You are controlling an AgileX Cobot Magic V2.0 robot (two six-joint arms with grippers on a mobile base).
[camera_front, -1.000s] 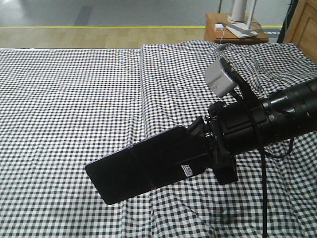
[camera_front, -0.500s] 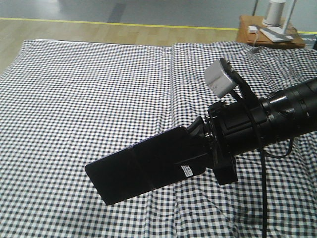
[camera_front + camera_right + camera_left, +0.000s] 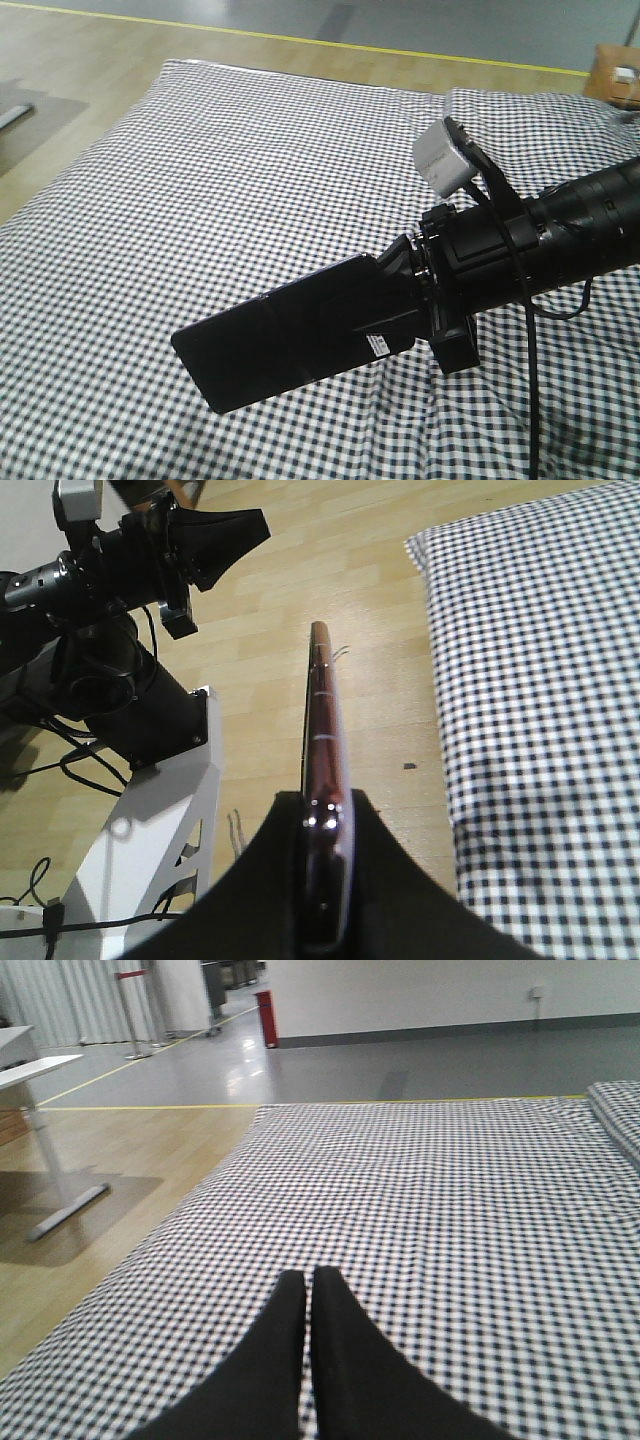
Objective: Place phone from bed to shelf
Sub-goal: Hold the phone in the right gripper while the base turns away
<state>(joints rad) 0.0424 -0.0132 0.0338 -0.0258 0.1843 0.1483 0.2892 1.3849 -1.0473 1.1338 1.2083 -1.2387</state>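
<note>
My right gripper (image 3: 398, 300) is clamped on one short end of the slim black glossy smartphone with a pinkish metal rim (image 3: 285, 345). The phone juts out in the air, clear of the black-and-white checked bed (image 3: 200, 180). My left gripper (image 3: 306, 1285) is empty, fingers pressed together. I judge the phone light, rigid, slick-faced and breakable. The flat faces suit pinching best.
</note>
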